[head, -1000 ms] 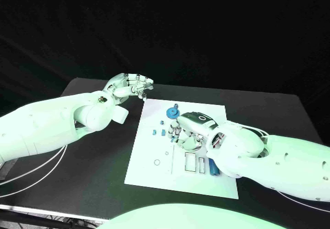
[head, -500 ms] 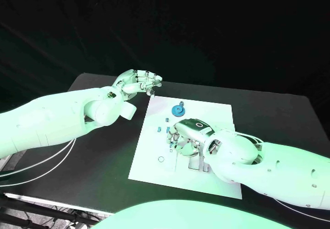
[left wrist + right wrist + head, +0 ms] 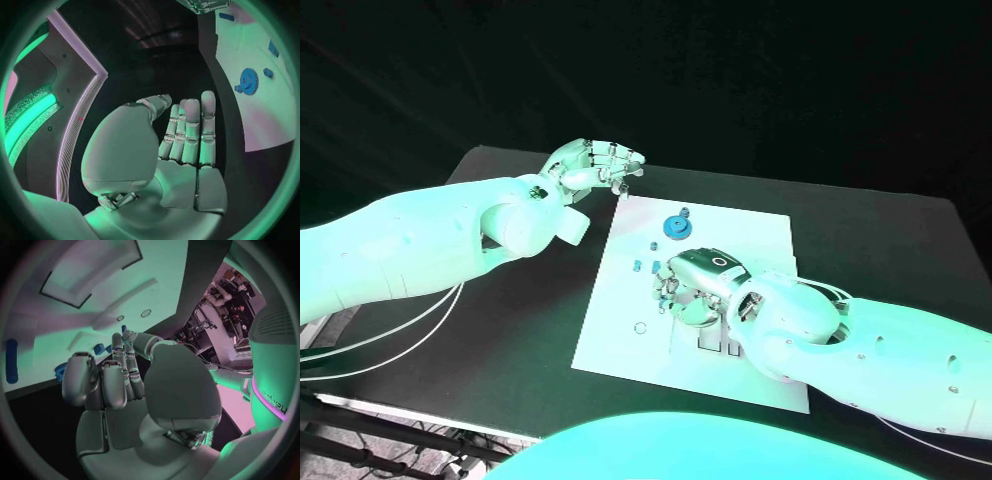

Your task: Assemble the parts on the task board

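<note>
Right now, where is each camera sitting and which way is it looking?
Head view: on the robot's head, looking down at the task board; both white arms show, left hand, right hand.
Left wrist view: behind the left hand, facing its straight fingers and the blue gear.
Right wrist view: behind the right hand, facing the board.
Head and left wrist views share the gear.

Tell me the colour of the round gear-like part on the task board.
Blue; the round part shows best in the left wrist view.

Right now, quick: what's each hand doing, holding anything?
Left hand: off the task board, over the black table; fingers straight and together, holding nothing.
Right hand: over the task board; fingers curled, cannot tell if it holds a part.
</note>
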Controlling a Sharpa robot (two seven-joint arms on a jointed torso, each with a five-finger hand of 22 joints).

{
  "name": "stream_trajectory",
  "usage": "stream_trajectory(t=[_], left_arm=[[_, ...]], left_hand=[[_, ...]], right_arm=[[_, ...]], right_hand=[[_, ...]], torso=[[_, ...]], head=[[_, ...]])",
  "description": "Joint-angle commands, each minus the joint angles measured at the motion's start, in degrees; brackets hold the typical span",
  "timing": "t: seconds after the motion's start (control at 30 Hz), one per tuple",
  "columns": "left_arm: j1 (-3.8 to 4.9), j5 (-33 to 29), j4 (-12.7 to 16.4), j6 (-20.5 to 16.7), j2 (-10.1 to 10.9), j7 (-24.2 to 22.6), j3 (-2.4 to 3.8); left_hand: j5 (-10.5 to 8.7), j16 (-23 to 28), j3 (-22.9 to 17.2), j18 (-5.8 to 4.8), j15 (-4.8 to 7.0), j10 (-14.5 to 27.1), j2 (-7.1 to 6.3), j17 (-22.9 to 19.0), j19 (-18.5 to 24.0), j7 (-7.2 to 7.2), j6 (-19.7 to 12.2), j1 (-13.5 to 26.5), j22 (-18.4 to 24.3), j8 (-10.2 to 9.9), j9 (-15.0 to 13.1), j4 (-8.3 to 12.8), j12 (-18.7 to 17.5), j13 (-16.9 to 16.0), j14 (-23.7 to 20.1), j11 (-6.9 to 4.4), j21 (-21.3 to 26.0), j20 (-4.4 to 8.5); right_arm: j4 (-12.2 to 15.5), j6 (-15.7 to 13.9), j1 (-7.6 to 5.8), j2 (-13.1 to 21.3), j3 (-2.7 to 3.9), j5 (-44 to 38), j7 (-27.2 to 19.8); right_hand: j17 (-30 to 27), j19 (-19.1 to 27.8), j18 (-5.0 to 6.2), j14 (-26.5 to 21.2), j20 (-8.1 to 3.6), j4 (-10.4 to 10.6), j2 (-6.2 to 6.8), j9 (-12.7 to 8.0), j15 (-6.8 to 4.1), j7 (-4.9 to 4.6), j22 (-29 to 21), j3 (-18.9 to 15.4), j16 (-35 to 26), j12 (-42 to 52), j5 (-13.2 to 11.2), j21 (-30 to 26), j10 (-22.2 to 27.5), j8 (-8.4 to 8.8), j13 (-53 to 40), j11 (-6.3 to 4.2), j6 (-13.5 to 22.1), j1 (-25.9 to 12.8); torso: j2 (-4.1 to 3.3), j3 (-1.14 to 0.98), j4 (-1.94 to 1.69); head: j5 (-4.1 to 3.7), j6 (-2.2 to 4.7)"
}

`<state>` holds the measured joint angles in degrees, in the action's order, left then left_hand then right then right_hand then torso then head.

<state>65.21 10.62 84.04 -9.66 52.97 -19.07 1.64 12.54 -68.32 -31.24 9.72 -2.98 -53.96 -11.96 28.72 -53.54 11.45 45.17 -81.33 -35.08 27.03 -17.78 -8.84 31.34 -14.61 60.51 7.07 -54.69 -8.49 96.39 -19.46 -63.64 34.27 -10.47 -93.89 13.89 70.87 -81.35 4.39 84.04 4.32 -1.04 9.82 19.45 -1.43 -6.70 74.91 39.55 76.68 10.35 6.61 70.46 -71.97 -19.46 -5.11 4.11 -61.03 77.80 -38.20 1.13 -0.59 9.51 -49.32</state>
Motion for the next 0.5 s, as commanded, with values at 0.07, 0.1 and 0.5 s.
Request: stream_trajectory(t=[0.07,0.1,0.5], left_arm=[[0.05,0.2,0.0,1.1,-0.2,-0.7,0.04],[0.05,0.2,0.0,1.1,-0.2,-0.7,0.04],[0.06,0.3,-0.2,1.4,-0.4,-0.6,0.04]], left_hand=[[0.18,-0.2,0.1,0.85,-0.02,0.3,-0.27,0.1,-0.3,0.20,-0.4,-0.4,0.0,0.3,0.0,0.1,0.3,0.1,-0.3,0.15,0.2,0.03],[0.18,-0.2,0.1,0.85,-0.02,0.3,-0.27,0.1,-0.3,0.20,-0.4,-0.4,0.0,0.3,0.0,0.1,0.3,0.1,-0.3,0.15,0.2,0.03],[0.18,-0.2,0.1,0.84,-0.04,0.4,-0.33,0.1,-0.2,0.22,-0.4,-0.4,0.1,0.3,0.0,0.1,0.3,0.1,-0.4,0.17,0.2,0.02]], right_arm=[[-0.4,1.1,0.21,-0.3,-0.06,-1.2,-0.4],[-0.4,1.1,0.24,-0.3,-0.07,-1.2,-0.4],[-0.9,1.6,0.70,-0.6,-0.16,-1.3,0.1]], right_hand=[[0.0,-0.5,-0.34,2.7,-0.02,0.0,-0.52,0.0,-0.24,-0.20,7.2,0.3,0.0,0.2,0.2,0.4,-1.7,-0.11,-0.1,-1.40,-0.4,-0.3],[0.0,-0.5,-0.34,2.7,-0.02,0.0,-0.52,0.0,-0.24,-0.20,7.2,0.3,0.0,0.2,0.2,0.4,-1.7,-0.11,-0.1,-1.40,-0.4,-0.3],[-0.2,-0.5,-0.37,2.7,-0.01,0.0,-0.51,0.0,-0.23,-0.22,7.2,0.4,-0.1,0.2,0.2,0.5,-1.7,-0.11,-0.1,-1.38,-0.4,-0.3]], torso=[[0.00,0.01,-0.02],[0.00,0.01,-0.02],[0.00,-0.03,0.04]], head=[[0.01,-0.03],[0.01,-0.03],[0.11,-0.20]])
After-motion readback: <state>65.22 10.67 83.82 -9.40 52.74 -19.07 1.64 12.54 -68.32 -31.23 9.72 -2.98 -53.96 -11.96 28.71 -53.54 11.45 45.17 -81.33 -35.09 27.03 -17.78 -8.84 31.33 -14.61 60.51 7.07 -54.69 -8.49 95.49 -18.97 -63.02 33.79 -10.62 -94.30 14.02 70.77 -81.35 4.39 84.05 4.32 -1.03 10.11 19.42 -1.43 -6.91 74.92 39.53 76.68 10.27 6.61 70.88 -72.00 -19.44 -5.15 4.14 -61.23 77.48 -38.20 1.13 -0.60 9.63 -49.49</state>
